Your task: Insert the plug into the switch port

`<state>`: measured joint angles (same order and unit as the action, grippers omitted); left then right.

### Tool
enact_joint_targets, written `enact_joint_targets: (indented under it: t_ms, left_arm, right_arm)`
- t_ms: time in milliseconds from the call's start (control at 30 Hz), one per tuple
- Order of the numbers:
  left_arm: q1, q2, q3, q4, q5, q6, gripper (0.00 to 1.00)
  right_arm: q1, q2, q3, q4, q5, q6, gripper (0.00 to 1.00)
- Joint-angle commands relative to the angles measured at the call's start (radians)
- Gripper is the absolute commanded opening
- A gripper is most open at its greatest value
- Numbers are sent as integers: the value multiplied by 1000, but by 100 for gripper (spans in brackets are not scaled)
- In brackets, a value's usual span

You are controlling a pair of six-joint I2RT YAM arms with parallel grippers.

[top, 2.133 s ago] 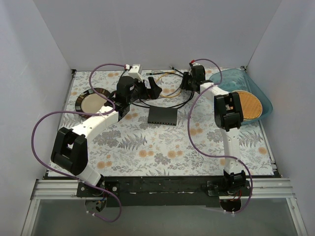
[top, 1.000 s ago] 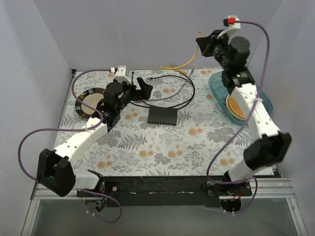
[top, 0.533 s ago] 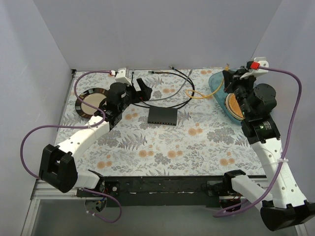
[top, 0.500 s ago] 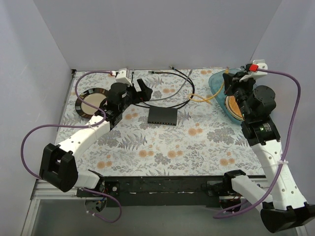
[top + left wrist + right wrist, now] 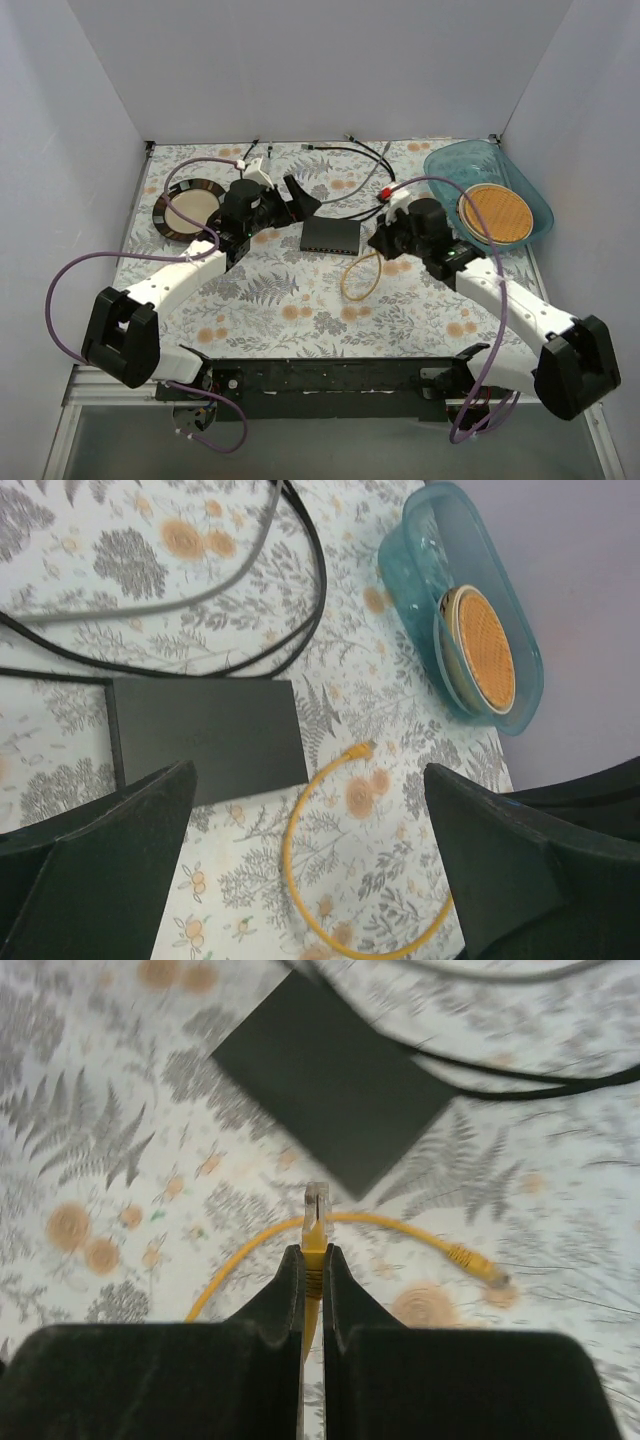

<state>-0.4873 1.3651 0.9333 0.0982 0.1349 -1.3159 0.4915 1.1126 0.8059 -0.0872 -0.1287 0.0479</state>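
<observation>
Two grippers: flank the switch (image 5: 331, 234), which lies flat at mid-frame on the floral bench (image 5: 300, 300).
Left gripper (image 5: 287, 205): jaws wide apart, holding nothing.
Right gripper (image 5: 311, 1260): jaws pinched on the yellow cable (image 5: 395, 1223) behind its plug (image 5: 316, 1203).
Plug: points at the switch's corner, not touching.

plate (image 5: 180, 208): far left on floral cloth (image 5: 300, 300) | teal tub (image 5: 465, 160): far right, orange disc (image 5: 493, 212) inside | black cables (image 5: 320, 580): rear

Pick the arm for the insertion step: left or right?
Right. The right hand is shut on the plug of the yellow cable, tip aimed at the switch close ahead. The left hand is open and empty.
</observation>
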Motion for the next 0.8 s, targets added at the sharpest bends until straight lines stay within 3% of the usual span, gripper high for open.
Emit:
enact_joint_targets:
  t_ms: [0, 100, 233, 333, 500, 767]
  left_arm:
    - [3, -41, -53, 28, 97, -77, 98]
    - [3, -55, -119, 86, 144, -117, 98]
    - [3, -54, -169, 165, 206, -152, 87]
    - [1, -14, -163, 179, 249, -158, 78]
    - [-16, 38, -134, 190, 339, -158, 71]
    - [-59, 72, -119, 196, 356, -128, 55]
  right_arm:
    - [114, 99, -11, 124, -90, -8, 1]
    - [136, 150, -17, 191, -150, 26, 1]
    - [179, 188, -10, 225, -152, 43, 1]
    - [200, 214, 18, 216, -155, 49, 1]
    - [217, 242, 38, 224, -154, 61, 1]
    - [222, 242, 58, 201, -94, 83, 1]
